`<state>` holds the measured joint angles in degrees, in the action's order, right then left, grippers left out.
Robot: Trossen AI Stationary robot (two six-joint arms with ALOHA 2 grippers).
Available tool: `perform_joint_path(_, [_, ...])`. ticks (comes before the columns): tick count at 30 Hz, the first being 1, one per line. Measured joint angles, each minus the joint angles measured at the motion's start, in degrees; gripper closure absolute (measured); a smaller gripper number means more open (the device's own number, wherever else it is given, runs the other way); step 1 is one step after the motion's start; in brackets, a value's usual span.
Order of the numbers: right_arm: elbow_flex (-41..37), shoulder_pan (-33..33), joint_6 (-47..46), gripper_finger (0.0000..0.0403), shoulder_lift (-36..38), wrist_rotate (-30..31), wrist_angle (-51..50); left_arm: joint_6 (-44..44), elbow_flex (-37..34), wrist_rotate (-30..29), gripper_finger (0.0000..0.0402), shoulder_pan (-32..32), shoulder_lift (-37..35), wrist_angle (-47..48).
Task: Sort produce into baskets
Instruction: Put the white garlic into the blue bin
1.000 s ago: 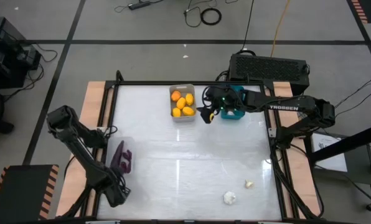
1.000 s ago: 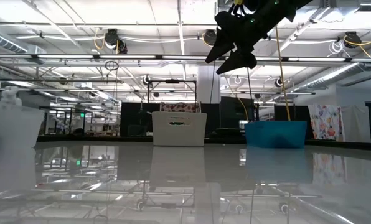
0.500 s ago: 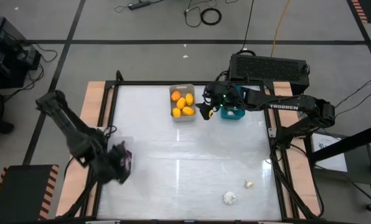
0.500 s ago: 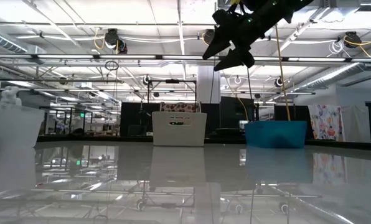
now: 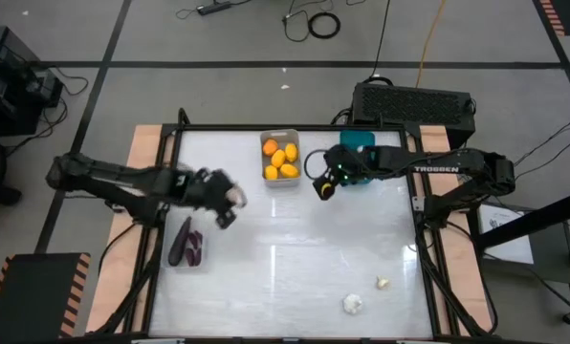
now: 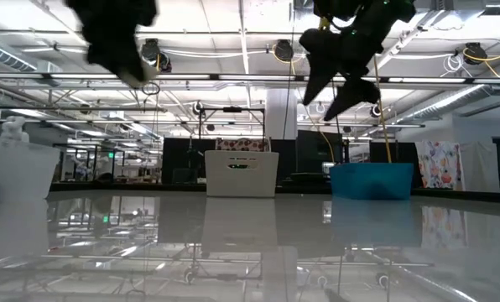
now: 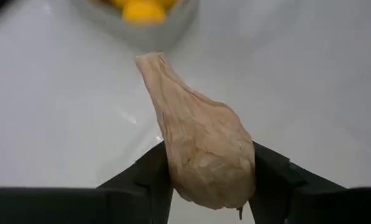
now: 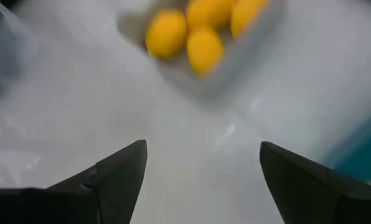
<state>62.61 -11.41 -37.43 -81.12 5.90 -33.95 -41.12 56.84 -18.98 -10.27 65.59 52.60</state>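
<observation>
Left wrist view: garlic bulb (newly lifted) gripped.

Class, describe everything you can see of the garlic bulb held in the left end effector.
The garlic bulb is cream-tan, with a papery, wrinkled skin, a plump base and a tapering neck. It is clamped at its base between the two dark fingers of the left end effector, held above the white table, neck pointing towards the grey bin of yellow fruit.
</observation>
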Motion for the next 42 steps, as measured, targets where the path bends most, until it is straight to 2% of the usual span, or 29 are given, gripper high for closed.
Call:
perform_joint_path(4, [0.0,3.3,-6.9,0.0099,0.0,0.9,-6.3,17.2,0.0,7.5,0.0236,12.2,5.7,-14.0])
perform_joint_path(7, [0.0,7.0,-14.1,0.0099,0.0,3.6,-11.2,25.5,0.0,17.3,0.0236,20.3,12.1,-27.0])
perform_joint_path(12, [0.0,14.2,-27.8,0.0099,0.2,4.8,-19.7,26.0,2.1,34.5,0.0236,28.8,24.8,-48.7])
perform_joint_path(15, [0.0,19.1,-36.5,0.0099,0.2,4.7,-24.2,25.5,8.0,38.9,0.0236,30.4,32.0,-55.4])
perform_joint_path(21, [0.0,28.6,-54.0,0.0099,0.2,3.6,-29.1,31.3,27.1,39.9,0.0236,30.5,46.4,-54.6])
perform_joint_path(26, [0.0,36.2,-65.1,0.0099,0.2,-1.9,-27.0,31.4,43.8,39.9,0.0236,30.6,57.7,-47.0])
perform_joint_path(29, [0.0,40.8,-71.4,0.0099,0.2,-3.1,-23.8,31.4,51.2,39.8,0.0236,30.6,63.1,-45.5])
perform_joint_path(35, [0.0,48.4,-84.6,0.0099,0.2,-2.9,-20.7,31.2,60.4,39.7,0.0236,30.6,71.7,-46.2])
perform_joint_path(39, [0.0,52.0,-91.6,0.0099,0.2,-2.8,-21.2,31.5,61.5,38.8,0.0236,30.6,74.4,-47.0])
perform_joint_path(42, [0.0,53.0,-92.6,0.0099,0.2,-2.8,-21.0,33.3,61.6,38.2,0.0228,30.6,74.5,-47.6])
